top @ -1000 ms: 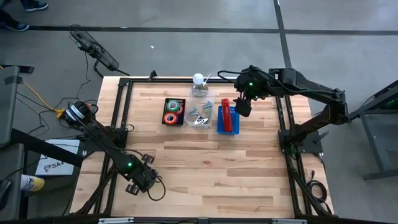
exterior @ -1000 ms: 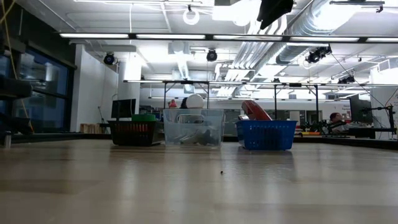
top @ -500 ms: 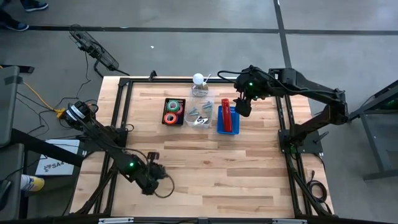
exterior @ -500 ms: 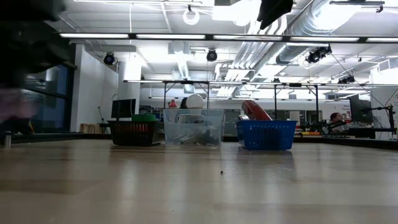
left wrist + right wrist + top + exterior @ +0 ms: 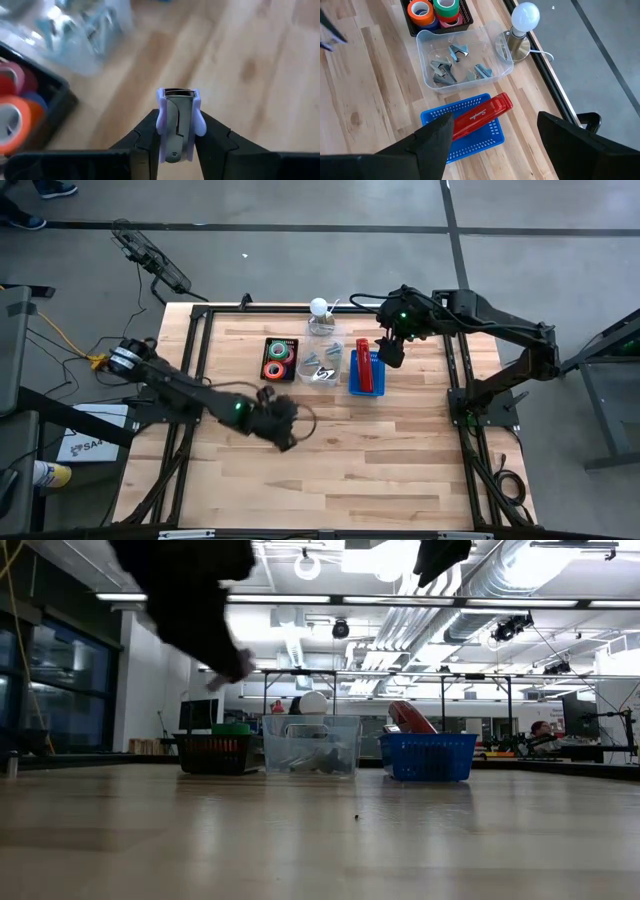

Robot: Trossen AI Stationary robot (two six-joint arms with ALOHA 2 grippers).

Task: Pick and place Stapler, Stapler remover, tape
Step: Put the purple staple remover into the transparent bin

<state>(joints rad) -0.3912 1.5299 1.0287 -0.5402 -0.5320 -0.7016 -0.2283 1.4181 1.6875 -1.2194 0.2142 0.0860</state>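
Note:
My left gripper [image 5: 284,426] hangs over the middle of the table, shut on a lavender and metal stapler remover [image 5: 178,123]. In the low view it is a dark blur [image 5: 205,602] at the upper left. The red stapler [image 5: 364,371] lies in a blue basket [image 5: 436,116], tilted, one end on the rim. Tape rolls [image 5: 434,10] sit in a black basket [image 5: 279,360]. More stapler removers [image 5: 451,67] lie in a clear bin [image 5: 322,366]. My right gripper [image 5: 495,124] stands open above the blue basket. My left gripper pinches the stapler remover by its two lavender side grips [image 5: 200,123] between its two fingers. The fingers slant downward, and the remover's metal jaw end [image 5: 177,93] points forward, away from the gripper. The remover is lifted clear of the table.
A lamp with a white bulb [image 5: 319,308] stands at the far edge behind the clear bin. The three containers stand in a row at the far middle of the table. Bare wooden tabletop [image 5: 350,460] stretches across the near half.
My left gripper has swung from the table's near left corner toward the middle and the row of containers, rising and rolling about its own axis as it went. My right gripper has kept still.

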